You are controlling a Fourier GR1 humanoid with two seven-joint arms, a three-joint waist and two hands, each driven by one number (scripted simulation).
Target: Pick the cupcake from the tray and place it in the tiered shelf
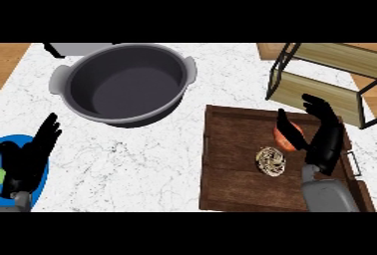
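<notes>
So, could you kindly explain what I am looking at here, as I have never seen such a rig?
This is one view from a humanoid robot's head, looking down at a marble counter. The black shapes are its hands. The left hand rests open over a blue plate. The right hand is over a wooden tray, against an orange-red item, perhaps the cupcake; whether it grips it I cannot tell. A round patterned pastry lies beside. Farther back are a grey pot and a tiered shelf.
</notes>
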